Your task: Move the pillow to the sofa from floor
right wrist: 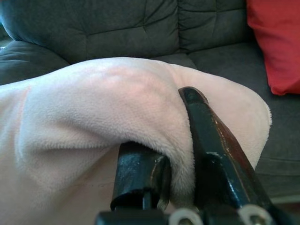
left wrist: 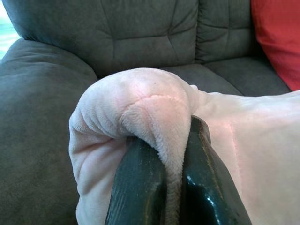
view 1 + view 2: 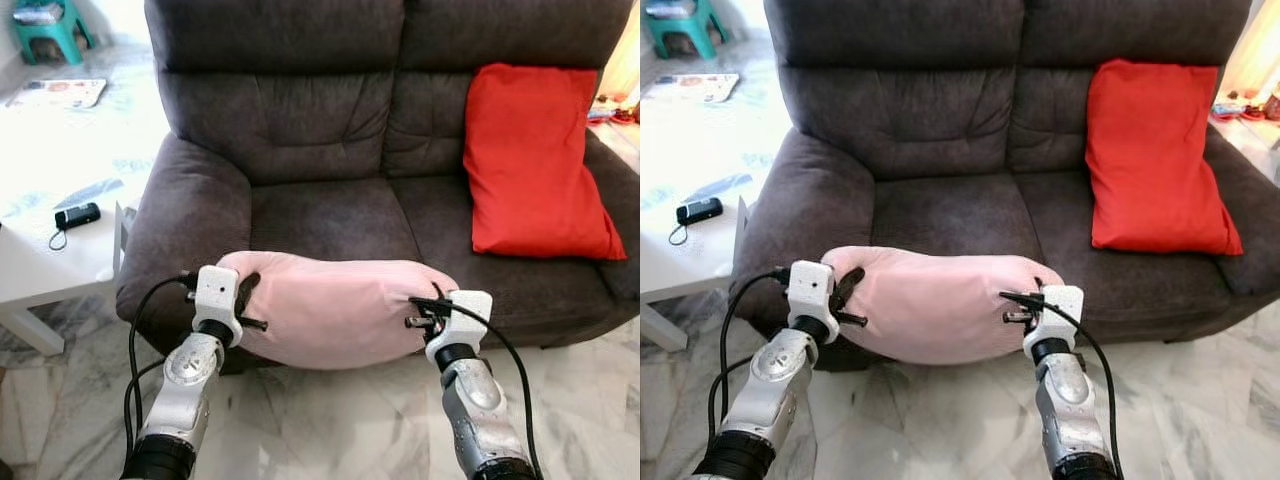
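Left eye view: left gripper [image 3: 245,300] and right gripper [image 3: 425,310] pinch pink pillow [image 3: 335,305] ends at sofa [image 3: 330,215] front edge, red cushion [image 3: 535,165] on right seat.

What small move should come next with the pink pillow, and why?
Probably carry the soft pink plush pillow forward over the empty left seat of the dark grey fabric sofa. The left gripper and right gripper each pinch one end, and the pillow hangs at the seat's front edge; the red pillow fills the other seat.
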